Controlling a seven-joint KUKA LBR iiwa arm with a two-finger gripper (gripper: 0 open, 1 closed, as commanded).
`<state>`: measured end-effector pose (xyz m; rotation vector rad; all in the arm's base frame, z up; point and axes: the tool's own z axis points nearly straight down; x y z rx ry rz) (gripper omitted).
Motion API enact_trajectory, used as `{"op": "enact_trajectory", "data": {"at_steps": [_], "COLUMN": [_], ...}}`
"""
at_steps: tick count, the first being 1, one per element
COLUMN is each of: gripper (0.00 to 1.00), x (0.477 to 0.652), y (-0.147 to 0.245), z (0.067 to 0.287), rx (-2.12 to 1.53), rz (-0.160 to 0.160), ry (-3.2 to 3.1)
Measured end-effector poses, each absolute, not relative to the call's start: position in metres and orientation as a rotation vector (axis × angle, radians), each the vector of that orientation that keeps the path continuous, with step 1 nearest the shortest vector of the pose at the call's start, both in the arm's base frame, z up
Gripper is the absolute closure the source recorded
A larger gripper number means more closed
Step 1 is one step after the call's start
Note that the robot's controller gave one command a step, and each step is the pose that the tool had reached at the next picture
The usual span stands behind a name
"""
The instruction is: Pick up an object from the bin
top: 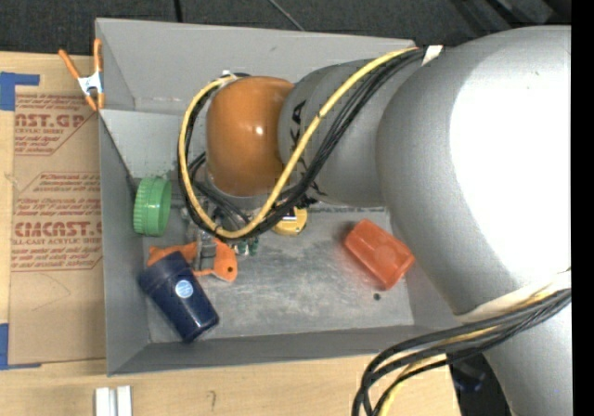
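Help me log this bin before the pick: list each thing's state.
arm: reached down over the left middle.
green round cap: lying free, far left.
dark blue cylinder: on its side, front left corner.
small orange piece: beside the dark blue cylinder, partly under the arm.
orange-red block: lying free, right side.
yellow thing: mostly hidden under the arm.
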<state>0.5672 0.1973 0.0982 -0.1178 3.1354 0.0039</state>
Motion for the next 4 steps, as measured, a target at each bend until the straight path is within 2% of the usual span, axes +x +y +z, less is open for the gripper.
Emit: {"op": "enact_trajectory", "data": {"at_steps": [1, 3, 4], "gripper": [1.00, 1.00, 1.00], "x": [0.570, 0.570, 0.563], "y": [0.204, 0.204, 0.203], "z": [0.199, 0.200, 0.225], "rx": [-0.089, -0.090, -0.275], "rz": [0.003, 0.003, 0.006], "ry": [3.138, 3.139, 3.112]}}
